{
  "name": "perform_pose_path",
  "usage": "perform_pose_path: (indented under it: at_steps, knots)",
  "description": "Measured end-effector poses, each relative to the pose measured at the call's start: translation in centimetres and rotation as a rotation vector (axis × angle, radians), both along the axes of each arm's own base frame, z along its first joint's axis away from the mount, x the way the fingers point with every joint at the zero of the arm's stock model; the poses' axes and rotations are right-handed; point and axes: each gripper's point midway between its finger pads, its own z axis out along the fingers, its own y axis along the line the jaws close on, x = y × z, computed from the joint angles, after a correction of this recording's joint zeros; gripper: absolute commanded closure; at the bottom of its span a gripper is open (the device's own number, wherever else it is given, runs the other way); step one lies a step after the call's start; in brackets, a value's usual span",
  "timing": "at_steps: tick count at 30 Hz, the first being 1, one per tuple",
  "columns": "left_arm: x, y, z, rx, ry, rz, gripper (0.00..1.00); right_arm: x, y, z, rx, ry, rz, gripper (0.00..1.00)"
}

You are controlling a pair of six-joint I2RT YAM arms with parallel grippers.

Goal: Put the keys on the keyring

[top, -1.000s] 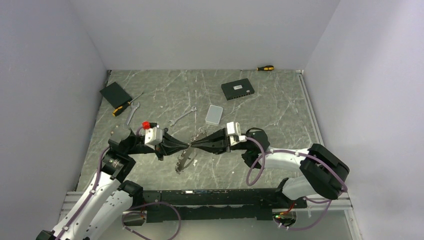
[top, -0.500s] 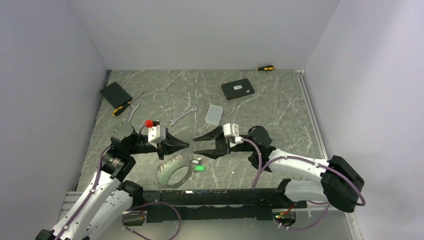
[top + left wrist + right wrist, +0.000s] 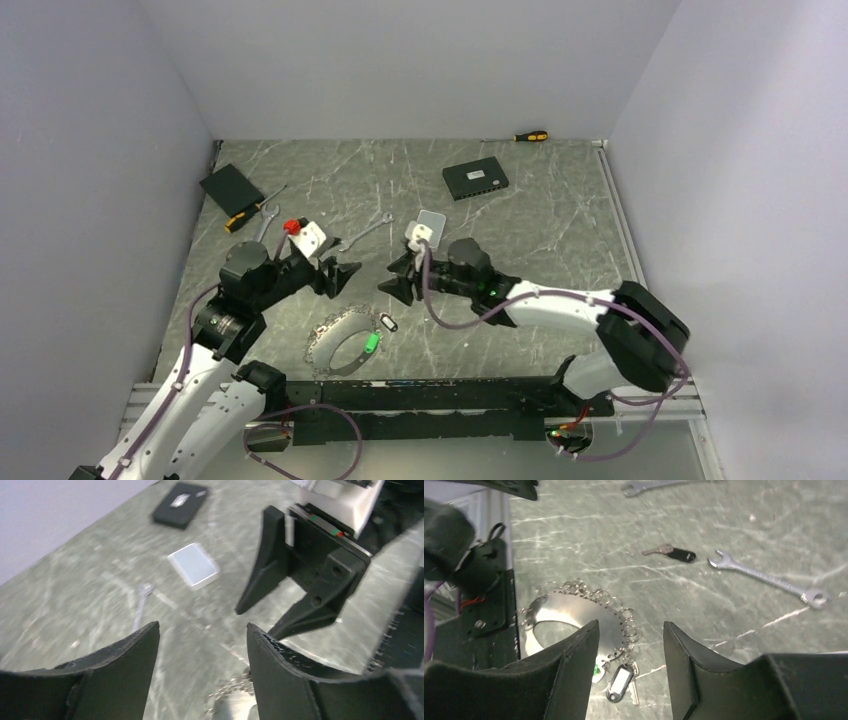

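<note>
Left of centre over the desk [image 3: 560, 250], left gripper [image 3: 345, 278] spread wide, pinching nothing. Toward the near edge from it, keyring [image 3: 574, 607] lying flat, hung with many small rings, with a green tag [image 3: 371, 343] and a key on a black-framed tag [image 3: 620, 680] at its right side. Right of that, right gripper [image 3: 392, 278] likewise spread and empty, tips facing the left one's, clear of the ring. Farther out on the desk, one loose key [image 3: 672, 554] with a black tag, near a wrench [image 3: 769, 580]. Probably between keys: ring lying free, loose key not yet picked. Next: pinch that key by its tag, lift the ring with the other gripper, line the key's hole up with the ring. Fiddly, with thin metal lying flush on the desk.
</note>
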Motion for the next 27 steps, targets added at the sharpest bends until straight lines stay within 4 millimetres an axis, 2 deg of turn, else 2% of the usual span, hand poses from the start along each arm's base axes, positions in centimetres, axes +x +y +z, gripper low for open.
perform_pose_path:
  at_steps: [4, 7, 9, 13, 19, 22, 27]
  knots:
    - [2.6, 3.8, -0.9, 0.055, 0.007, 0.27, 0.16, 2.3, 2.8, -2.1, -0.081, 0.16, -0.089, 0.52]
    - [4.0, 6.9, -1.3, 0.094, 0.006, 0.461, 0.15, 3.3, 5.9, -3.0, -0.131, 0.248, -0.139, 0.52]
    - [4.5, 8.5, -1.4, 0.112, 0.004, 0.552, 0.15, 3.2, 7.6, -3.9, -0.166, 0.278, -0.166, 0.51]
    - [4.8, 10.2, -1.7, 0.139, 0.009, 0.646, 0.15, 2.0, 9.8, -7.5, -0.276, 0.355, -0.218, 0.51]
    - [4.6, 12.2, -1.1, 0.141, -0.015, 0.749, 0.15, 0.3, 9.4, -13.0, -0.415, 0.446, -0.232, 0.54]
    - [4.3, 13.0, -0.3, 0.124, -0.04, 0.784, 0.15, 0.0, 9.7, -13.8, -0.435, 0.442, -0.213, 0.58]
    - [4.0, 13.6, 0.5, 0.103, -0.066, 0.816, 0.16, -0.2, 11.5, -13.2, -0.427, 0.411, -0.16, 0.62]
